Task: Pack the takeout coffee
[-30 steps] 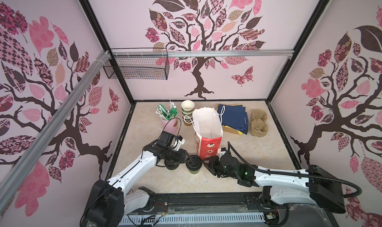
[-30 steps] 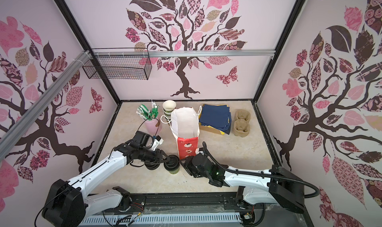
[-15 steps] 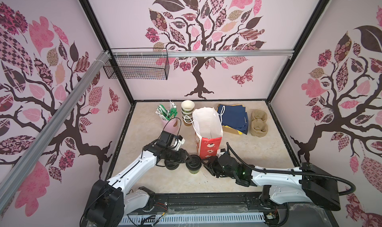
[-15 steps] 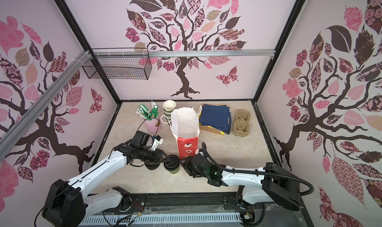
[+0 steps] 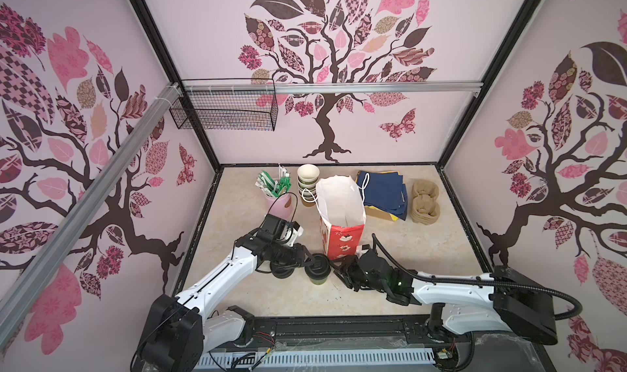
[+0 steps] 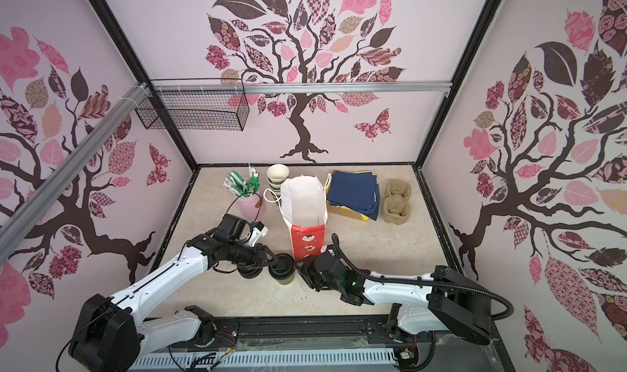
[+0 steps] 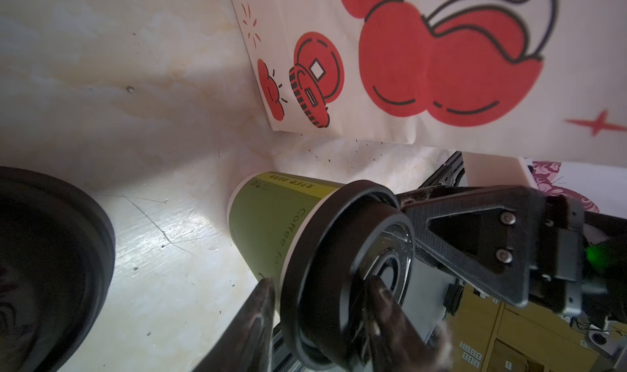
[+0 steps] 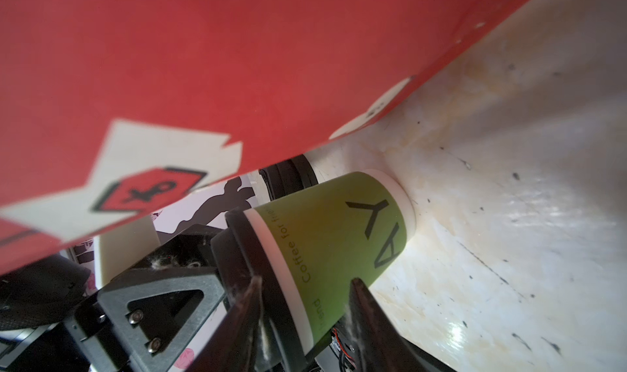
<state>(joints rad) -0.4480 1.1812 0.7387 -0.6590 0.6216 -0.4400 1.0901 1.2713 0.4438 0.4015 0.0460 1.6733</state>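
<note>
Lettering shows only up close. In the right wrist view we read "Coffee for" in dark print on the cup (image 8: 332, 238), a matte green paper cone with a white band under its glossy black plastic lid (image 8: 234, 251).

Both top views give us the layout that the wrist views lack. The cup stands upright on the mottled beige table (image 5: 424, 245), at 6 o'clock of the tall paper bag (image 5: 339, 200). That bag is white inside and red with cartoon prints on its front. Just beside the cup, at its 9 o'clock, sits a squat stack of black lids (image 5: 281, 273), partly under the left gripper (image 5: 311, 260). Far back, a pink cup (image 5: 278, 200) of wrapped straws stands at the bag's 10 o'clock, and moulded brown pulp carriers (image 5: 425, 200) lie at its 3 o'clock.

From above, the left gripper merely overlaps the lid. Its own wrist view shows no hold. Of its dark, fuzzy-edged fingers (image 7: 258, 319), one stands by the lid's outer skirt and the other in front of the ringed top, with nothing pinched between them.

The right gripper (image 5: 336, 268) sits at the cup's 3 o'clock. In the right wrist view its fingers (image 8: 359, 306) stand apart, one level with the lid and one level with the green wall, clasping nothing. We cannot tell whether their tips touch the cup.
</note>
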